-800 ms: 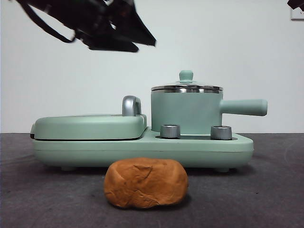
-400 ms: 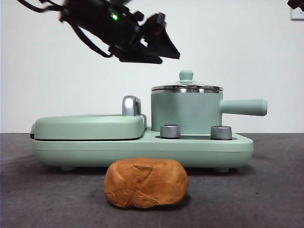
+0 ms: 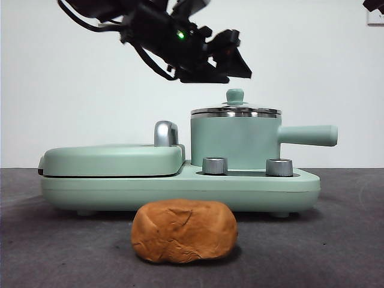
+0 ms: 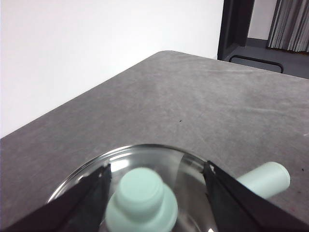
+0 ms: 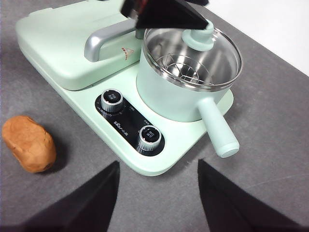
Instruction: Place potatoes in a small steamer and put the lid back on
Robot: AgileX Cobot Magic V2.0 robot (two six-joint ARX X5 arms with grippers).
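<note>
Front view shows our left gripper up over the steamer, just above the knob of the lid. Its jaws are open wide, one on each side of the knob, and they do not touch it. The lid sits on the steamer. The bread lies on the worktop in front of the cooker, well apart from the steamer. Our right gripper waits high up with wide jaws and holds nothing.

We think the lid has to come off first. To do it well, we should go straight down until the knob is right between the jaws, then close gently on its thin neck. Then we lift straight up, so the glass does not bump the rim.
</note>
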